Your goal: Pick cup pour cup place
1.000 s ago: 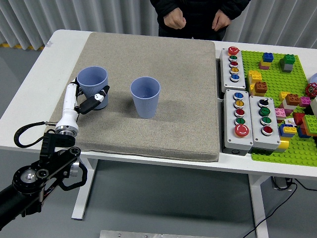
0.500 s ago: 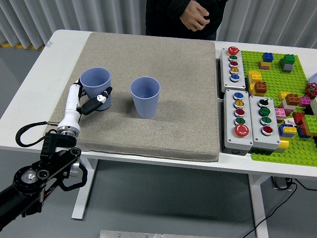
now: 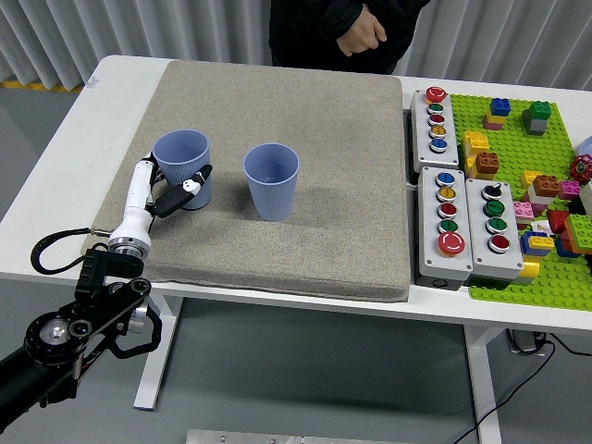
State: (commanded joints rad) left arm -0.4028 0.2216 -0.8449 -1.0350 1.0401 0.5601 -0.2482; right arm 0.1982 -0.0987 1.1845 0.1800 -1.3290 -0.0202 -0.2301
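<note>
Two blue-grey plastic cups stand upright on the beige mat (image 3: 314,166). The left cup (image 3: 182,166) is held by my left hand (image 3: 169,190), whose white and black fingers are curled around its lower side from the near left. The right cup (image 3: 271,180) stands alone near the mat's middle, about one cup width to the right of the held cup. I cannot tell what either cup holds. My right hand is out of view.
A person stands at the far edge with hands (image 3: 363,35) clasped near the waist. Right of the mat are grey button boxes (image 3: 465,222) and a green brick baseplate (image 3: 546,157) with several bricks. A black cable (image 3: 55,250) loops by my left forearm.
My left hand has carried the left cup slightly to the right, toward the other cup. The person has shifted left and brought both hands together.
</note>
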